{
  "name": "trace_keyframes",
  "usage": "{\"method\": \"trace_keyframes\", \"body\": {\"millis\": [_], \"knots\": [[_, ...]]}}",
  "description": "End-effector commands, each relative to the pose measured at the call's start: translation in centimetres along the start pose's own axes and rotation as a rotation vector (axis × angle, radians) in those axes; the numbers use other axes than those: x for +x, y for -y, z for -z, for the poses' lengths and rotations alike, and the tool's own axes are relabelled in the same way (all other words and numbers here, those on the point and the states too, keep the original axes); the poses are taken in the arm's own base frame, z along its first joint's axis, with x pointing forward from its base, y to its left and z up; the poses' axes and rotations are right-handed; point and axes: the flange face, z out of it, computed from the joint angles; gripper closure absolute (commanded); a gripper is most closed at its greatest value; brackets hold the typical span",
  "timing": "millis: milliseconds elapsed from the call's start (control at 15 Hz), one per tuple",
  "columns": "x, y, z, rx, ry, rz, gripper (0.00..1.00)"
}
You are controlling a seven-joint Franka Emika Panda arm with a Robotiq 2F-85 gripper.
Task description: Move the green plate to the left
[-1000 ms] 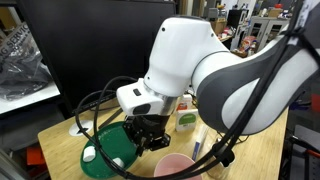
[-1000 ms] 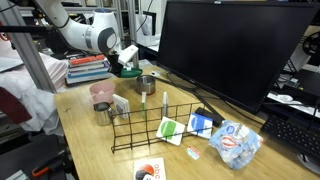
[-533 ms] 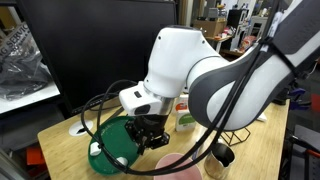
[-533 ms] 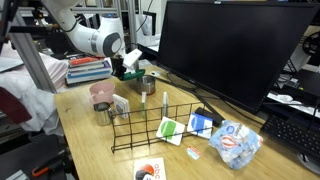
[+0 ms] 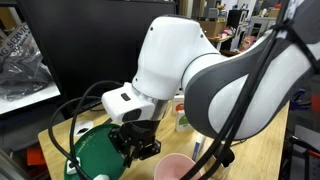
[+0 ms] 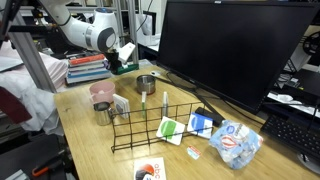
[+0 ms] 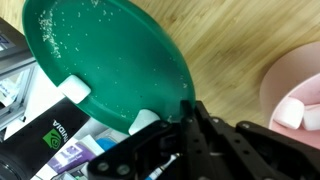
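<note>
Filling the left of the wrist view, the green plate [image 7: 105,55] lies left of the pink dish [image 7: 298,72], over the wooden worktop [image 7: 235,35]; between it and the pink dish, the end effector [image 7: 185,112] is clamped on the plate's rim; in an exterior view a steel bowl [image 6: 146,83] stands right of the pink dish.

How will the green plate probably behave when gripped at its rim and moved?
Probably stiff and light: the green plate looks like thin moulded plastic. Its glossy surface may make a grip slip. Held by one rim, it should tip, not slide.
</note>
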Motion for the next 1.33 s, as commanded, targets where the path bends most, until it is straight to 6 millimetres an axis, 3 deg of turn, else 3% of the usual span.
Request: {"method": "trace_keyframes", "body": {"millis": [0, 1067, 1133, 1267], "knots": [[0.2, -0.3, 0.3, 0.003, -0.048, 0.042, 0.98], [-3.1, 1.7, -4.4, 0.1, -0.138, 0.053, 0.98], [-3.2, 1.8, -4.4, 0.111, -0.134, 0.051, 0.72], [-3.6, 1.8, -4.4, 0.116, -0.126, 0.044, 0.61]]}}
